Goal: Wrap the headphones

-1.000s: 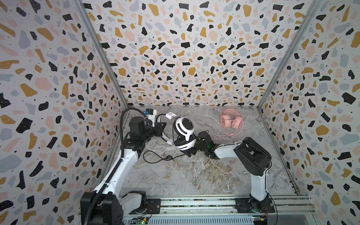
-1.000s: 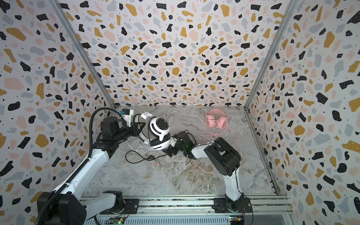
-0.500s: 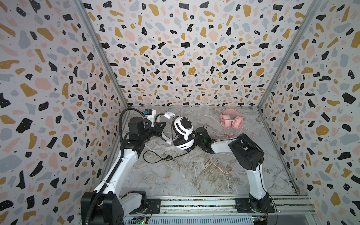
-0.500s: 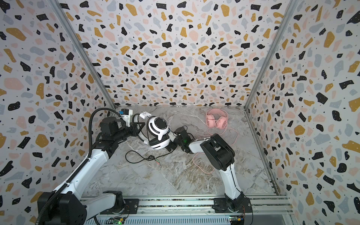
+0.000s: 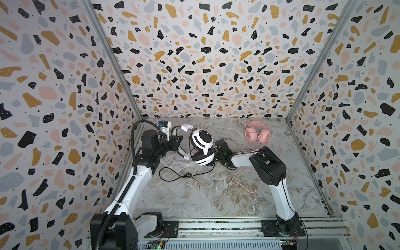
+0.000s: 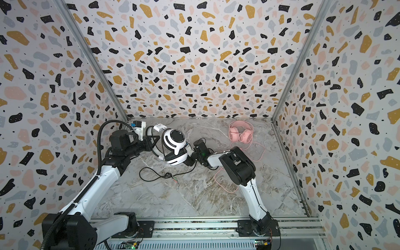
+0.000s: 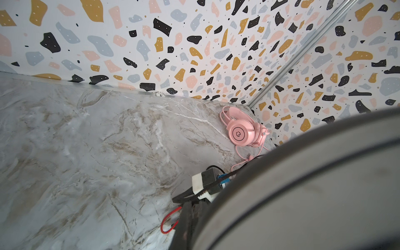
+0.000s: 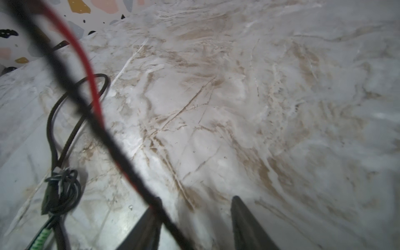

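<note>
The table carries the pink headset at the back, unwrapped. The white headset is held above the table, headband clamped in the fully closed jaws of the left gripper. The right gripper has advanced to the lower ear cup; its jaws have narrowed from wide to half-open beside the black cable: a cable grasp is probably starting, none confirmed.
</note>
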Available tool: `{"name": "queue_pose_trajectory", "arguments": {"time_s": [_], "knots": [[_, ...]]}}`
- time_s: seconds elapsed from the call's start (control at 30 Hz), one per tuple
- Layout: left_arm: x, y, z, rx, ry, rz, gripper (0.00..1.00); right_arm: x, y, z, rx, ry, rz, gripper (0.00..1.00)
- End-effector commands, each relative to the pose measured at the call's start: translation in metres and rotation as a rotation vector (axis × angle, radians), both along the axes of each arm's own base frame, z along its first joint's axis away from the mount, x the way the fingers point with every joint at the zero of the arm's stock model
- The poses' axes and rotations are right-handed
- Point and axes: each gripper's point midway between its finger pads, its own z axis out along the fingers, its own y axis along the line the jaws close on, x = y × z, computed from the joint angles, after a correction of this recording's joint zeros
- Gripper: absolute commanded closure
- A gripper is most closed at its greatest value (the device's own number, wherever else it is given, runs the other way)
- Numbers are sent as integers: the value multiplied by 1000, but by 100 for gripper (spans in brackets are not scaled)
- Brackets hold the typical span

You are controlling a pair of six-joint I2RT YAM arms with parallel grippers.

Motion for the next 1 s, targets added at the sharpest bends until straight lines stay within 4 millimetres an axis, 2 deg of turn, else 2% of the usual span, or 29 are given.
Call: {"name": "queue_pose_trajectory", "arguments": {"time_s": [0.0,0.13,0.23,0.47,0.63,0.83,0.97], "knots": [[1,-4,28,-57,-83,-23,100,-13,-8,17,69,50,31,63],[4,1,26,-58,-77,-8,100,-27,-16,17,84,90,29,91],[5,3,25,-60,-74,2,100,-39,-24,19,107,117,20,100],[9,12,23,-55,-61,49,100,-68,-33,28,133,162,33,100],[16,26,20,-50,-36,139,100,-101,-37,41,162,193,60,100],[20,49,21,-42,-32,255,100,-139,-42,51,160,194,92,100],[21,78,23,-50,-36,397,100,-163,-46,58,168,200,120,100]]}}
